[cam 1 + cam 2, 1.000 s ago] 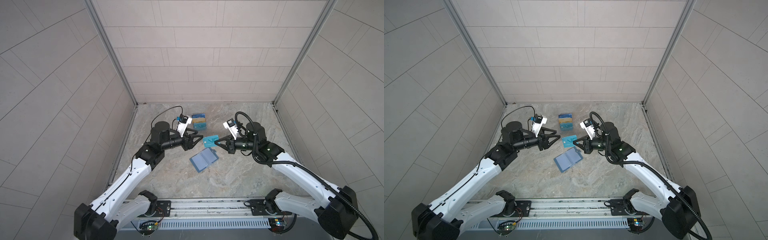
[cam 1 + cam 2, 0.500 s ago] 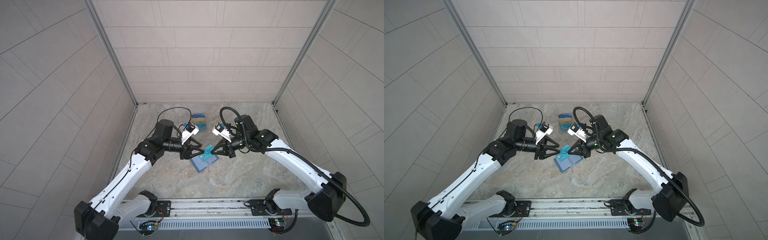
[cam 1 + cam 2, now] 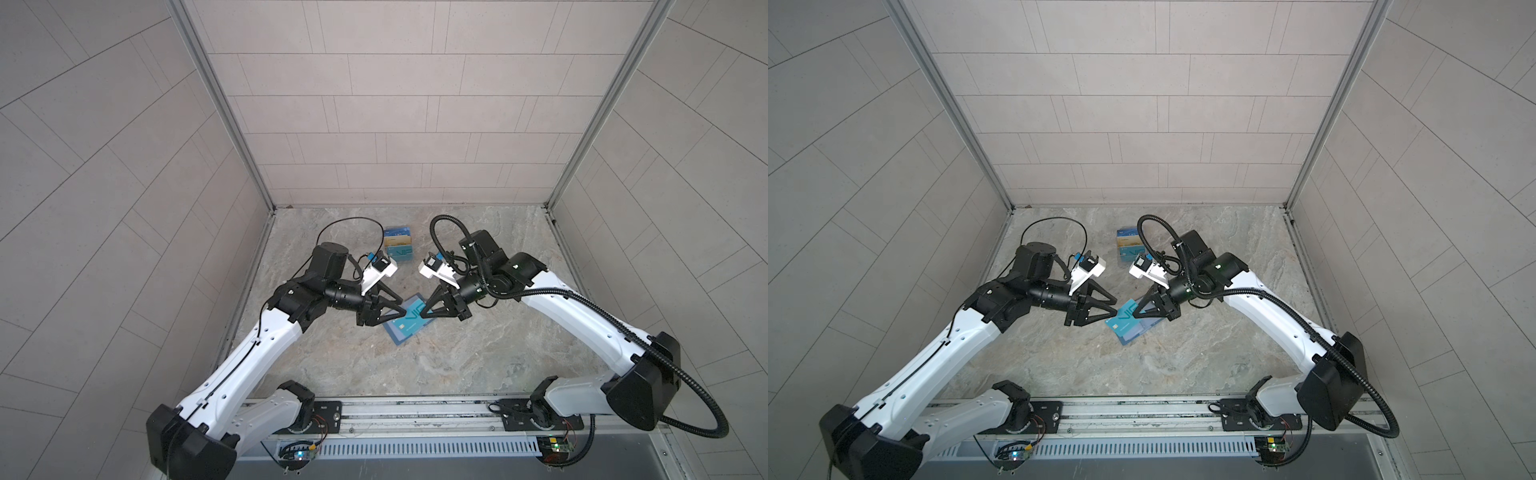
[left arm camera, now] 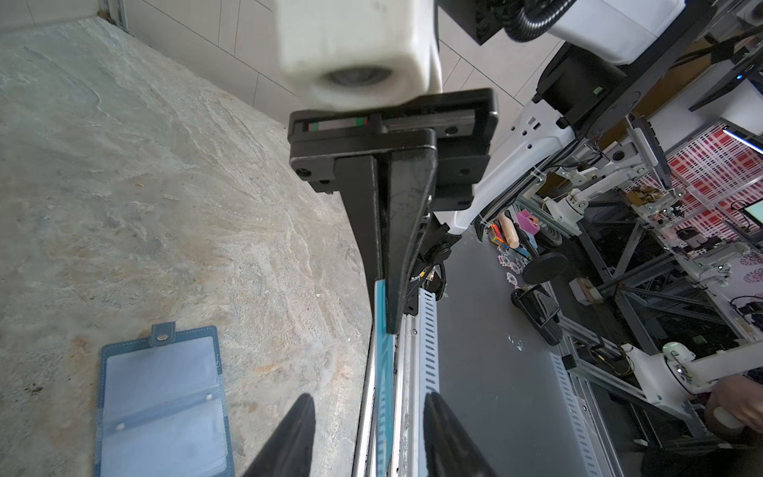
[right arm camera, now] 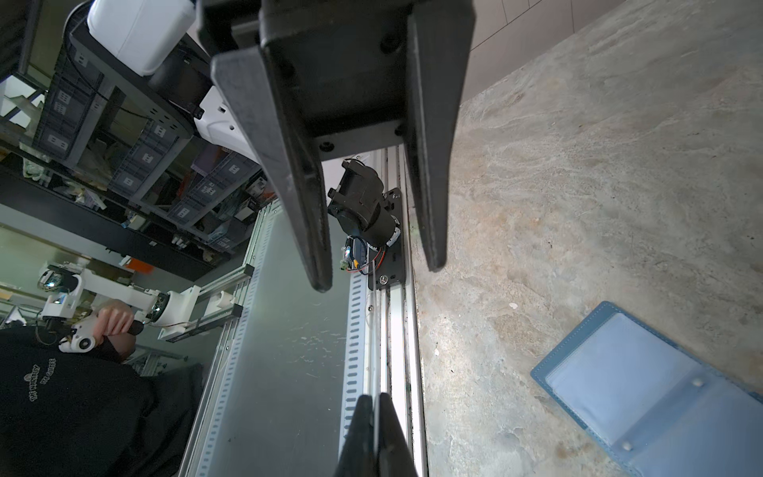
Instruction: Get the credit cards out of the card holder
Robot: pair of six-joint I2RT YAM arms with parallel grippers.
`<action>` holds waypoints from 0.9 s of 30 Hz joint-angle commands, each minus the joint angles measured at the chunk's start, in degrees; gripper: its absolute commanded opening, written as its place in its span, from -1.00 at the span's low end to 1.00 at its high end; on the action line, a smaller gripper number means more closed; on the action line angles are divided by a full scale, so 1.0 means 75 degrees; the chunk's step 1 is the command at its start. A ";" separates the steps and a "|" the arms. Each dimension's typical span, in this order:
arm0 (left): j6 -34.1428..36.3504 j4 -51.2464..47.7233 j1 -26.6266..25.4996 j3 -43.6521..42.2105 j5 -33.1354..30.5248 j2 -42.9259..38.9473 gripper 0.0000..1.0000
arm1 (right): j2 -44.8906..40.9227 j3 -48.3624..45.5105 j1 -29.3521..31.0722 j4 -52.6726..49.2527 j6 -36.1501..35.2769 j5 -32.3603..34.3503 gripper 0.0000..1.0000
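On the marbled table [image 3: 457, 357], the left gripper [image 3: 403, 306] reaches in from 9 o'clock with its jaws apart, and the right gripper [image 3: 422, 317] reaches in from 3 o'clock. A clear card stand [image 3: 398, 248] sits at 12 o'clock of the card holder [image 4: 161, 409], which lies open and flat near the table's centre. Over it, the right gripper pinches a teal credit card [image 3: 409, 322], whose 9 o'clock end lies between the left fingers.

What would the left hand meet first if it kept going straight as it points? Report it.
Probably the teal credit card, pinched edge-on in the right hand: in the left wrist view its edge runs between the open fingers of the left hand. The right hand's fingertips come next. Depth is uncertain.
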 commanded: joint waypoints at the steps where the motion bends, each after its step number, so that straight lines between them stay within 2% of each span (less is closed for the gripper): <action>1: 0.0139 -0.0264 -0.0052 0.0193 0.0218 0.0063 -0.17 | -0.0131 0.0154 0.0038 -0.0142 -0.0472 -0.0158 -1.00; 16: 0.0390 -0.0545 -0.0185 0.0264 0.0307 0.0238 -0.33 | 0.0093 0.0353 0.0075 -0.0105 -0.0458 -0.0152 -1.00; 23: 0.0329 -0.0477 -0.0193 0.0288 0.0242 0.0404 -0.64 | 0.0239 0.0353 0.0113 -0.0096 -0.0447 -0.0119 -1.00; 27: 0.0352 -0.0491 -0.0190 0.0311 0.0293 0.0408 -0.89 | 0.0240 0.0342 0.0111 -0.0104 -0.0413 -0.0004 -1.00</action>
